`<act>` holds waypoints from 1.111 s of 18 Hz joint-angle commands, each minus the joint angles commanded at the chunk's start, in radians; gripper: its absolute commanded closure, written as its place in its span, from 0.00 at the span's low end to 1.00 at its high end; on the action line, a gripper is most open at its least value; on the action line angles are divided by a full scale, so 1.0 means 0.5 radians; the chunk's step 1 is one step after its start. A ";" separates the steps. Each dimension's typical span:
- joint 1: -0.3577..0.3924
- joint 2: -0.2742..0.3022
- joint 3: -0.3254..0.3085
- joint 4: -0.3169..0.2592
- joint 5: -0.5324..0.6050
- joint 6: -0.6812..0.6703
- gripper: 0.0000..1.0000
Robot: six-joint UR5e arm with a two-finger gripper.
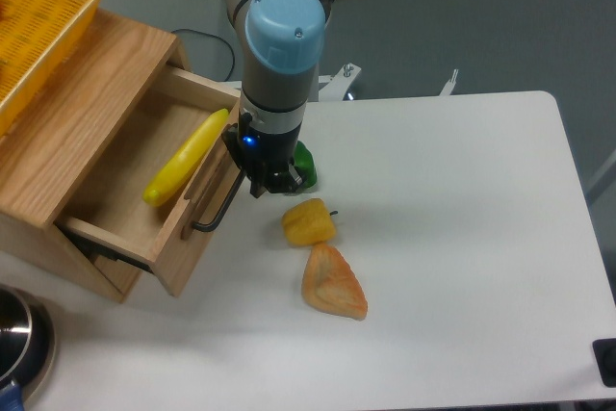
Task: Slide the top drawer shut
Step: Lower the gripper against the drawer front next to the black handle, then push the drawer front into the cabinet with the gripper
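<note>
The top drawer [144,175] stands pulled out of the wooden cabinet [77,113], and a yellow banana [188,156] lies inside it. The black bar handle [223,207] runs along the drawer's front panel. My gripper [268,183] points down just right of that panel, close beside the upper end of the handle. The dark fingers blend together, so their spacing is unclear, and I see nothing held between them.
A green object [305,163] peeks out behind the gripper. A yellow pepper [308,222] and a tan pastry [333,282] lie on the white table [462,238] right of the drawer. A yellow mesh basket [38,16] sits on the cabinet. A metal pot [19,344] is at bottom left.
</note>
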State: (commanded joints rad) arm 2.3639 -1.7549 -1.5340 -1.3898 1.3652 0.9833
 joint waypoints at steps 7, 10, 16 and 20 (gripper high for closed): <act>-0.034 0.006 0.003 -0.037 -0.015 -0.006 1.00; -0.037 0.009 0.003 -0.040 -0.055 -0.040 1.00; -0.064 0.034 0.003 -0.043 -0.058 -0.086 1.00; -0.095 0.037 0.003 -0.043 -0.067 -0.119 1.00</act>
State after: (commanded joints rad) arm 2.3163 -1.7365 -1.5324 -1.4113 1.3315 0.9235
